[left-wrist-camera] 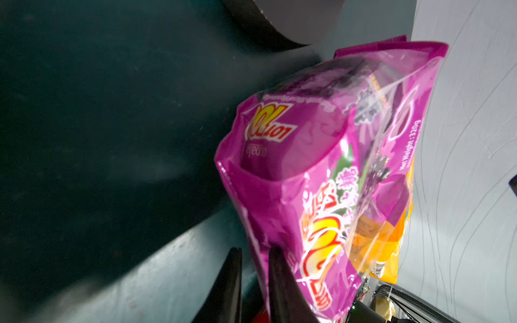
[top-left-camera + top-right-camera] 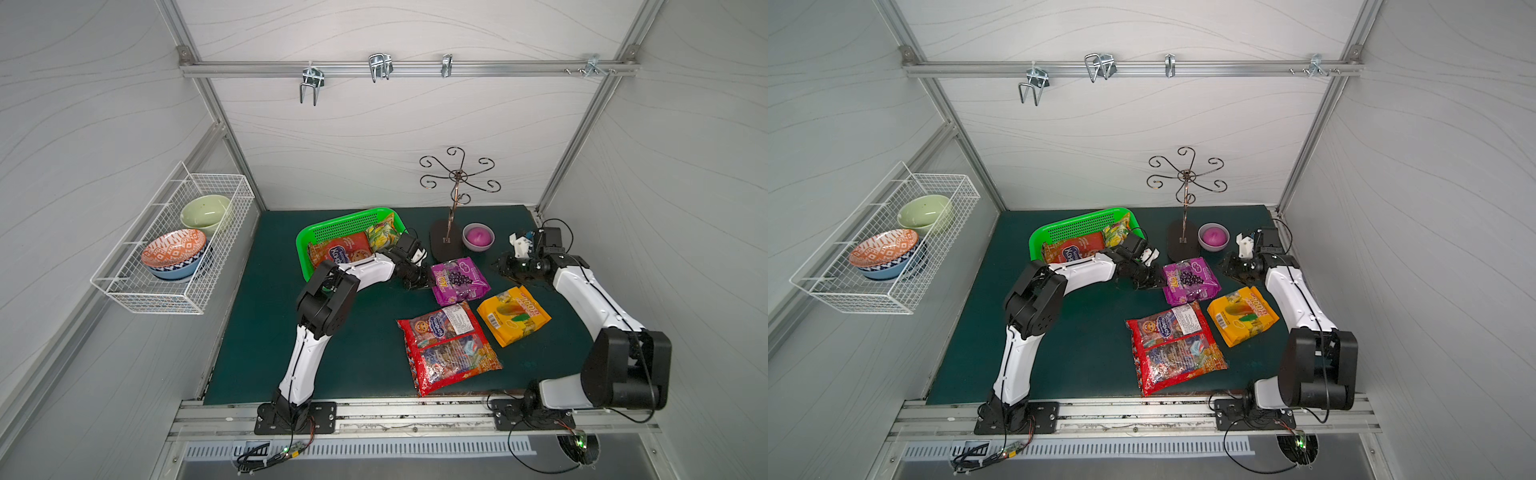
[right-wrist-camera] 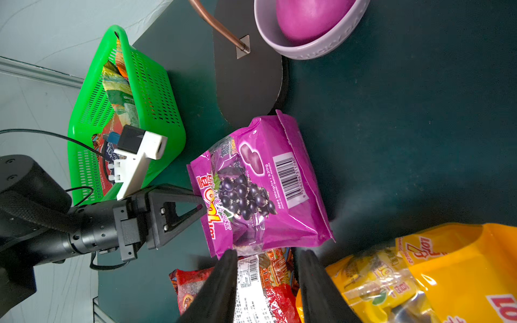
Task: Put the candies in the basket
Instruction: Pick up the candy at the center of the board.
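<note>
The green basket (image 2: 332,222) (image 2: 1067,224) at the back of the mat holds a red candy bag (image 2: 340,251) and a small green-yellow one (image 2: 382,235). A purple bag (image 2: 457,280) (image 1: 307,167) lies flat to its right. My left gripper (image 2: 428,284) (image 1: 256,249) is at that bag's left edge, narrowly open, with the edge between its fingers. A yellow-orange bag (image 2: 513,313) and a large red bag (image 2: 449,347) lie nearer the front. My right gripper (image 2: 505,266) (image 3: 268,253) hovers open to the right of the purple bag, holding nothing.
A black-based metal hook stand (image 2: 446,245) and a pink bowl (image 2: 478,236) stand just behind the purple bag. A white wire basket (image 2: 174,241) with bowls hangs on the left wall. The left forearm lies across the green basket's front edge.
</note>
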Robot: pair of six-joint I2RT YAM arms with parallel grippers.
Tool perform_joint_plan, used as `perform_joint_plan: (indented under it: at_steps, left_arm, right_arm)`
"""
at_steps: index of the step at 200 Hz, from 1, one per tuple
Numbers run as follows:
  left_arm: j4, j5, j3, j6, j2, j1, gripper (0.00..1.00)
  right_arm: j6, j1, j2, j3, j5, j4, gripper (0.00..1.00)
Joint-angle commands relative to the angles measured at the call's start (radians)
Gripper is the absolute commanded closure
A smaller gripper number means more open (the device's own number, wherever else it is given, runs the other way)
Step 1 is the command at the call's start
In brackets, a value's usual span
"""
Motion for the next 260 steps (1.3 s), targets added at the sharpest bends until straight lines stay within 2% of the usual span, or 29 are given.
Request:
perform_joint_plan:
  at_steps: [1, 24, 31, 47, 132, 158, 201, 260]
  left_arm:
    - [-0.092, -0.012, 0.003, -0.082, 0.076, 0.018, 0.81]
    - [-0.106, -0.018, 0.004, -0.068, 0.069, 0.021, 0.87]
    - [-0.107, -0.017, 0.001, -0.060, 0.064, 0.023, 0.93]
    - [-0.120, -0.010, -0.001, -0.041, 0.049, 0.034, 1.00]
    - [-0.243, 0.108, -0.040, 0.073, -0.099, 0.112, 1.00]
    - [-0.278, 0.081, -0.065, 0.132, -0.123, 0.120, 1.00]
    - [-0.267, 0.044, -0.099, 0.166, -0.146, 0.143, 1.00]
    - [-0.274, 0.036, -0.097, 0.177, -0.146, 0.143, 1.00]
  right_arm:
    - [0.007, -0.007, 0.013, -0.006, -0.018, 0.013, 0.60]
    - [-0.002, -0.012, 0.023, -0.001, -0.014, 0.005, 0.57]
    - [-0.004, -0.013, 0.028, 0.000, -0.014, 0.002, 0.56]
    - [-0.009, -0.015, 0.036, 0.005, -0.017, -0.003, 0.55]
    - [-0.049, 0.010, 0.086, 0.044, -0.024, -0.048, 0.51]
    - [-0.114, 0.081, 0.152, 0.118, 0.046, -0.144, 0.52]
    - [-0.205, 0.186, 0.282, 0.207, 0.073, -0.238, 0.54]
    - [-0.210, 0.203, 0.369, 0.212, 0.121, -0.210, 0.56]
